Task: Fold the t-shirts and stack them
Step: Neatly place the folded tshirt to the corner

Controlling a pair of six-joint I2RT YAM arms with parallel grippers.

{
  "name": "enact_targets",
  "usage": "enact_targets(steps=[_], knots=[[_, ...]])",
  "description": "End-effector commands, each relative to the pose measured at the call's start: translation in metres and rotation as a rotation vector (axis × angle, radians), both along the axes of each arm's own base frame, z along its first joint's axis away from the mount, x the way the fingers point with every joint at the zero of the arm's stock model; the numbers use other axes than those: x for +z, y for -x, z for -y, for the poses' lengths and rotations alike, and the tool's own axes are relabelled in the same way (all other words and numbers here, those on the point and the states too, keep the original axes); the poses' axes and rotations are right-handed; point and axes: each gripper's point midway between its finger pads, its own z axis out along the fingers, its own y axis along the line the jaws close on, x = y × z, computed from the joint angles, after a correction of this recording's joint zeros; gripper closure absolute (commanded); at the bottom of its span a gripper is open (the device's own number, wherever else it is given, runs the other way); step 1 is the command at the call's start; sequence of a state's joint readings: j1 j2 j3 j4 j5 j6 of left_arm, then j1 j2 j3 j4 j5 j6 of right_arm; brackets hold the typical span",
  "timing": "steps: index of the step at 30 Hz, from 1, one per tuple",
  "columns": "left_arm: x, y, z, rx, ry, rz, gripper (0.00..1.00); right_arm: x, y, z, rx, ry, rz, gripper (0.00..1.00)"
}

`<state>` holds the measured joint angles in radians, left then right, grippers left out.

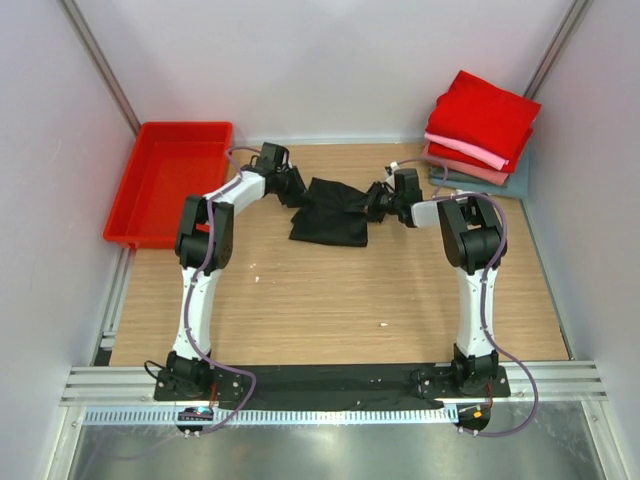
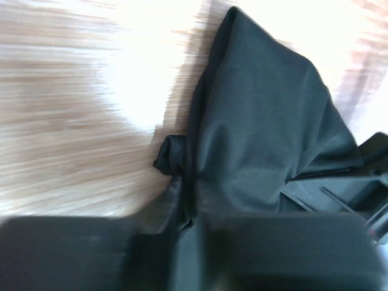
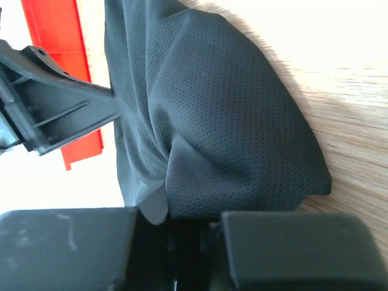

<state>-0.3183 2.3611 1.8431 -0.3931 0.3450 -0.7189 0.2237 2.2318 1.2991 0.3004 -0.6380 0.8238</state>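
Loose t-shirt point(image 1: 330, 212) lies between tray point(image 1: 165, 185), back-left, and folded stack point(image 1: 480, 135), seemingly cornered back-right.

1. The black t-shirt point(image 1: 330, 212) is plain black; close up, its cloth shows a fine pattern of tiny dots.
2. The folded bright red t-shirt point(image 1: 487, 113) is solid red.
3. Below it, the pink t-shirt point(image 1: 465, 149) is pale pink.
4. The dusty-rose t-shirt point(image 1: 470, 170) is muted pink.
5. The grey-teal t-shirt point(image 1: 497, 186) is a dull blue-grey.
6. The tray point(image 1: 165, 180) is glossy red.
7. The table point(image 1: 330, 300) is light wood with streaky grain.
8. The left arm point(image 1: 196, 300) and right arm point(image 1: 478, 300) are white with black joints.
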Motion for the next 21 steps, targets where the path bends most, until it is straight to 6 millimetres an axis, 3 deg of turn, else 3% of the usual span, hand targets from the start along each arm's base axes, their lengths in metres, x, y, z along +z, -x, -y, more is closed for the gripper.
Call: enact_targets(steps=[1, 3, 5, 6, 8, 9, 12, 13, 15, 16, 17, 18, 19, 20, 21], knots=[[-0.012, 0.02, -0.01, -0.024, -0.051, -0.068, 0.65, -0.015, 0.008, 0.011, -0.042, 0.036, -0.066, 0.97], [0.006, 0.019, -0.019, -0.012, -0.094, -0.04, 0.34, -0.002, 0.003, 0.011, -0.036, 0.04, -0.047, 0.99], [0.021, 0.024, -0.038, 0.022, -0.193, -0.044, 0.26, 0.007, -0.002, 0.012, -0.03, 0.061, -0.053, 0.98], [0.041, 0.027, -0.046, 0.037, -0.221, -0.032, 0.22, 0.012, -0.006, 0.014, -0.026, 0.077, -0.037, 0.99], [0.065, 0.047, -0.064, 0.058, -0.289, -0.079, 0.21, 0.027, -0.014, 0.016, -0.026, 0.104, -0.026, 0.99], [0.097, 0.056, -0.069, 0.051, -0.293, -0.038, 0.22, 0.033, -0.017, 0.018, -0.023, 0.114, -0.013, 0.99], [0.132, 0.092, -0.085, 0.019, -0.332, -0.016, 0.22, 0.055, -0.027, 0.024, -0.036, 0.14, 0.008, 0.99], [0.153, 0.113, -0.095, 0.018, -0.349, 0.016, 0.22, 0.066, -0.033, 0.026, -0.042, 0.148, 0.023, 0.99], [0.169, 0.139, -0.108, 0.009, -0.373, 0.041, 0.22, 0.076, -0.039, 0.031, -0.049, 0.156, 0.038, 0.99], [0.193, 0.155, -0.117, 0.006, -0.379, 0.105, 0.22, 0.081, -0.044, 0.036, -0.059, 0.162, 0.05, 0.99], [0.193, 0.167, -0.123, 0.005, -0.394, 0.107, 0.22, 0.091, -0.049, 0.038, -0.063, 0.166, 0.056, 0.99], [0.18, 0.183, -0.13, -0.006, -0.413, 0.077, 0.22, 0.095, -0.053, 0.041, -0.07, 0.17, 0.061, 0.99], [0.181, 0.194, -0.14, 0.014, -0.443, 0.09, 0.22, 0.098, -0.054, 0.044, -0.075, 0.178, 0.054, 0.99], [0.196, 0.208, -0.145, 0.029, -0.424, 0.151, 0.22, 0.109, -0.063, 0.048, -0.085, 0.182, 0.08, 0.99], [0.182, 0.223, -0.146, 0.021, -0.41, 0.139, 0.22, 0.114, -0.068, 0.051, -0.089, 0.185, 0.089, 0.99]])
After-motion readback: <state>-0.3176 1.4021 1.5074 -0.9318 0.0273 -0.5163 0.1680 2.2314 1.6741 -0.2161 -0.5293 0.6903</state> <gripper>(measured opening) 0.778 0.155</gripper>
